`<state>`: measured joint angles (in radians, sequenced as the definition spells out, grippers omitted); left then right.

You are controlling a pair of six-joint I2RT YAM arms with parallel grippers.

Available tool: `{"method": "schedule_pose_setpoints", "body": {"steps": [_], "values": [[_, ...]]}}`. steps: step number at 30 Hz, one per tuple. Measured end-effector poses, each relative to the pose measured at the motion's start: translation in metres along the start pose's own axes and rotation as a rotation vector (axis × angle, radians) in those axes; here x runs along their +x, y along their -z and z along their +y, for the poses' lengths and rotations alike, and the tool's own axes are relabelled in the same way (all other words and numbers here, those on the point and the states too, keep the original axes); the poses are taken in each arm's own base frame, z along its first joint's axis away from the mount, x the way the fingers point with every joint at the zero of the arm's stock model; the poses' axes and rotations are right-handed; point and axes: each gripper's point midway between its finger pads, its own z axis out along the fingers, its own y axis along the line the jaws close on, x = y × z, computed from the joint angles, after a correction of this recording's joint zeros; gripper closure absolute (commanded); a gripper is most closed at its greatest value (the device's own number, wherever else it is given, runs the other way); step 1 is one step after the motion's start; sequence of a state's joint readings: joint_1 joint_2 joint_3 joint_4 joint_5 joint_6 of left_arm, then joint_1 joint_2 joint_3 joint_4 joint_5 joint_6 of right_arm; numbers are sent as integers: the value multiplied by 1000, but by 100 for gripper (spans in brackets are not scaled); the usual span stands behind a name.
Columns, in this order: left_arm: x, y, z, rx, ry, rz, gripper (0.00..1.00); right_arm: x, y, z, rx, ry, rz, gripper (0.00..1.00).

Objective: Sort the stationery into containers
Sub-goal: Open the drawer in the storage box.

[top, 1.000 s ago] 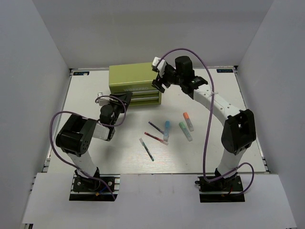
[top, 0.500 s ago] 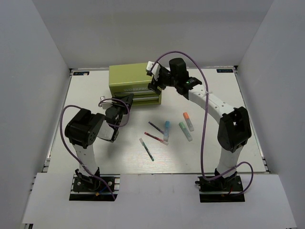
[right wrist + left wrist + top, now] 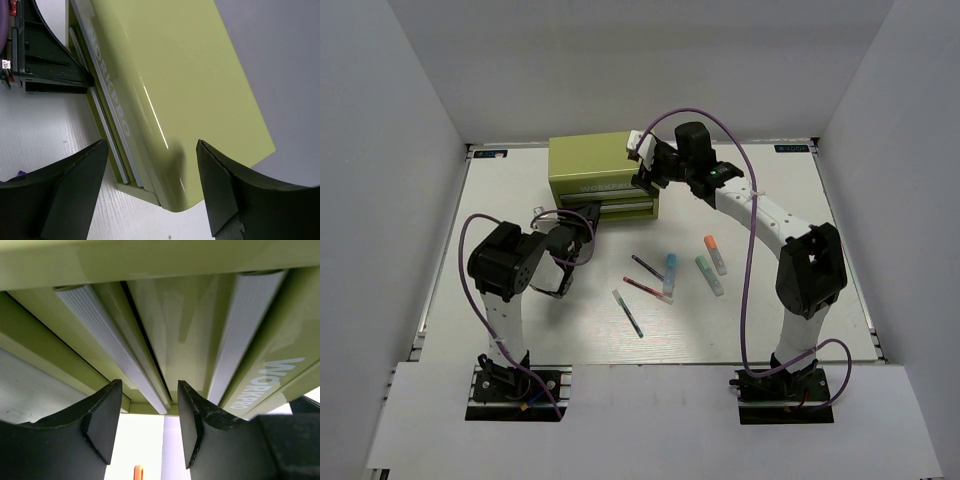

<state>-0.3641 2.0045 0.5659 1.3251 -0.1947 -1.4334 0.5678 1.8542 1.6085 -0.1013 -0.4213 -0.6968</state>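
Nearest the arm bases, the white-green pen (image 3: pixel 628 313) lies alone on the desk (image 3: pixel 700 330). Just beyond it are the red pen (image 3: pixel 647 290) and the dark pen (image 3: pixel 645 266), with the light blue highlighter (image 3: pixel 670 272) close against the red pen's right end. The green highlighter (image 3: pixel 709 274) and orange highlighter (image 3: pixel 715 254) lie side by side further right. All six are loose on the desk, none in a drawer.

Farther back, the left claw (image 3: pixel 147 412) is at the front of the olive-green tool chest (image 3: pixel 590 160). Its fingers (image 3: pixel 102 420) are apart, with the end of a ribbed drawer handle (image 3: pixel 107 342) between them, not visibly pinched. The right claw (image 3: pixel 150 190) is spread wide over the chest's right front corner, holding nothing. I cannot tell whether it touches the chest.
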Motion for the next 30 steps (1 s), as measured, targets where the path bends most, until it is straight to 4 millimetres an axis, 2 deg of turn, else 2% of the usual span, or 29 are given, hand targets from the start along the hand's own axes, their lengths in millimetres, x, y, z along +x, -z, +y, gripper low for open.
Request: {"method": "schedule_pose_setpoints", "body": {"steps": [11, 18, 30], "values": [[18, 4, -2, 9, 1, 72, 41, 0, 0, -1, 0, 15, 0, 23], [22, 9, -6, 18, -16, 94, 41, -2, 0, -2, 3, 20, -3, 23], [24, 6, -34, 97, -46, 114, 41, 0, 0, -3, 10, 20, 6, 23]]}}
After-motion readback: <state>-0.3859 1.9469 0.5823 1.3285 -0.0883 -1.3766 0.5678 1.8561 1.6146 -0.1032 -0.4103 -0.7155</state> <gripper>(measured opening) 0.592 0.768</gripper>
